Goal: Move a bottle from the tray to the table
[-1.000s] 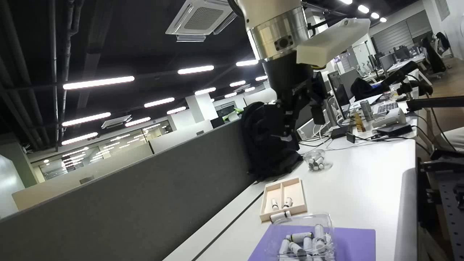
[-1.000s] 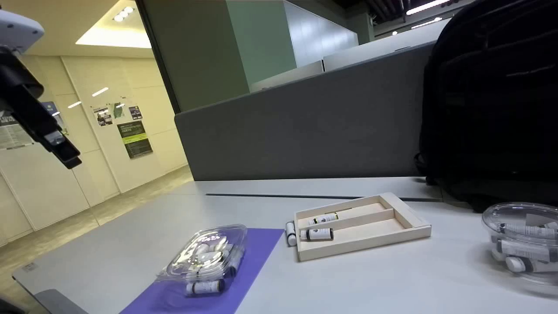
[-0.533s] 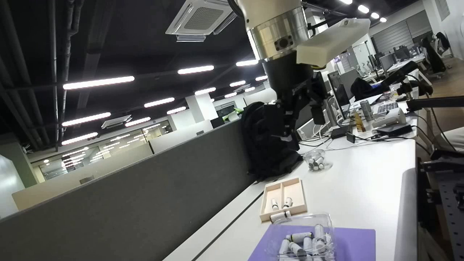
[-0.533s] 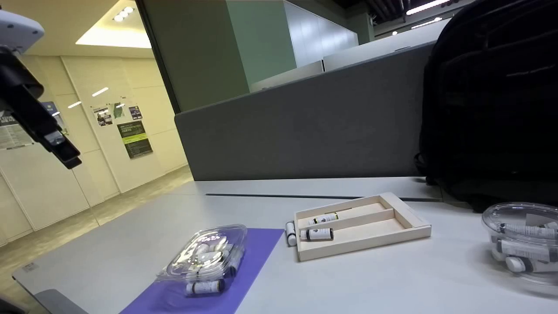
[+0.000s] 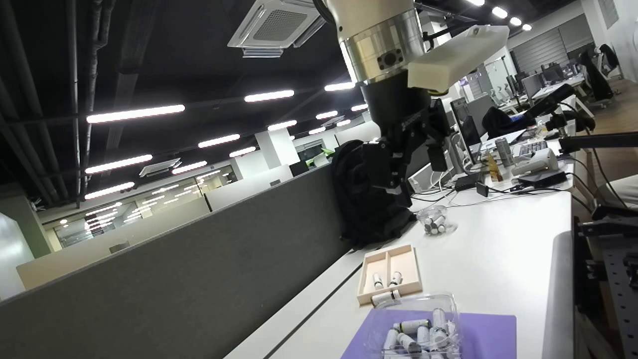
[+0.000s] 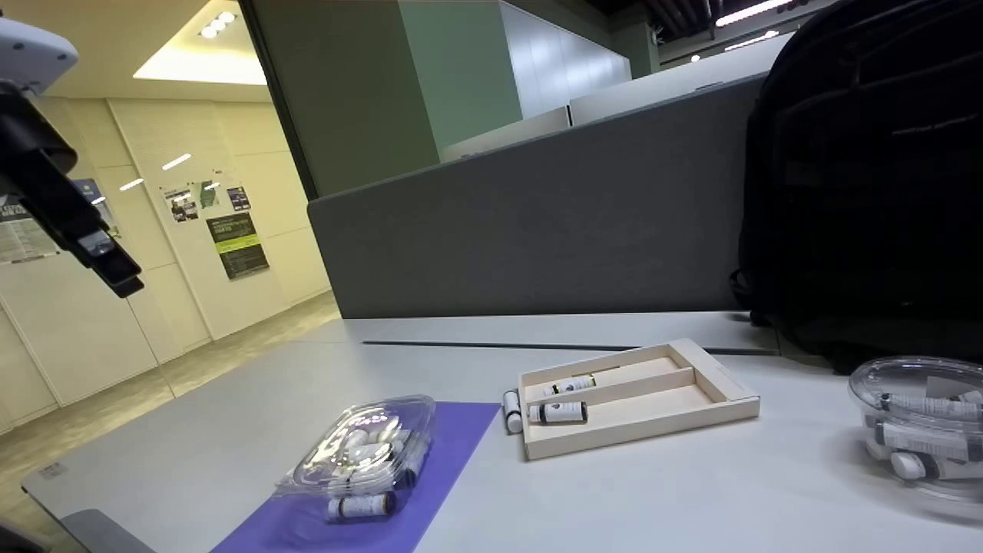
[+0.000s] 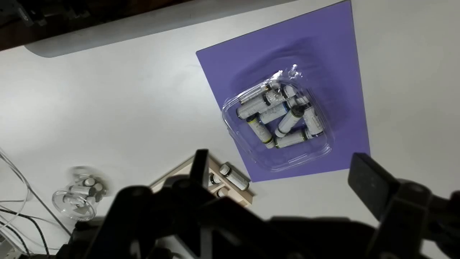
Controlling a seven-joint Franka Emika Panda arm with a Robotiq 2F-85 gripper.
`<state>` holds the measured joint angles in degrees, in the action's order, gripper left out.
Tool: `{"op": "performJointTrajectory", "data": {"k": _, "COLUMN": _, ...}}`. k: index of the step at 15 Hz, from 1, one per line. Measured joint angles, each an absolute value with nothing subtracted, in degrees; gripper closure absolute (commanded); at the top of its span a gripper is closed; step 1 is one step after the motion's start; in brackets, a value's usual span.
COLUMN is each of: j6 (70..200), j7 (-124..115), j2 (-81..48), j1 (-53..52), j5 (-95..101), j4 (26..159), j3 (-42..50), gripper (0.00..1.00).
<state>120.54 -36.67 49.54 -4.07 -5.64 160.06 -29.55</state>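
Observation:
The flat purple mat (image 7: 287, 39) lies on the white table (image 7: 125, 108). On it stands a clear plastic container (image 7: 302, 161) with several white bottles (image 7: 289, 120) inside; it also shows in both exterior views. One bottle (image 6: 512, 412) lies on the table, against the end of a tan wooden divided box (image 6: 637, 430). Two more bottles (image 6: 558, 412) lie in that box, one in each compartment. My gripper (image 7: 280, 158) is open with nothing between its fingers, high above the table. In an exterior view the gripper (image 5: 409, 175) hangs far above the objects.
A round clear container (image 6: 918, 430) of bottles stands past the wooden box. A black backpack (image 6: 860, 192) leans on the grey partition (image 6: 537, 238) along the table's back. Cables (image 7: 27, 183) and desk equipment (image 5: 536, 164) lie farther along. The table's rounded front edge (image 7: 143, 34) shows in the wrist view.

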Motion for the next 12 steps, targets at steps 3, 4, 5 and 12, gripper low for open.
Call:
{"op": "performJointTrajectory", "data": {"k": 3, "j6": 120.54, "j7": -36.67, "j2": 49.54, "j1": -4.07, "j5": -5.64, "j4": 160.06, "j3": -29.56, "gripper": 0.00}}
{"op": "performJointTrajectory", "data": {"k": 4, "j6": 120.54, "j7": -36.67, "j2": 49.54, "j1": -4.07, "j5": -5.64, "j4": 160.06, "j3": -29.56, "gripper": 0.00}}
{"op": "performJointTrajectory", "data": {"k": 5, "j6": 120.54, "j7": -36.67, "j2": 49.54, "j1": -4.07, "j5": -5.64, "j4": 160.06, "j3": -29.56, "gripper": 0.00}}
{"op": "performJointTrajectory", "data": {"k": 12, "j6": 122.63, "j7": -36.30, "j2": 47.41, "j1": -1.93, "j5": -4.45, "j4": 159.97, "j3": -26.22, "gripper": 0.00}}
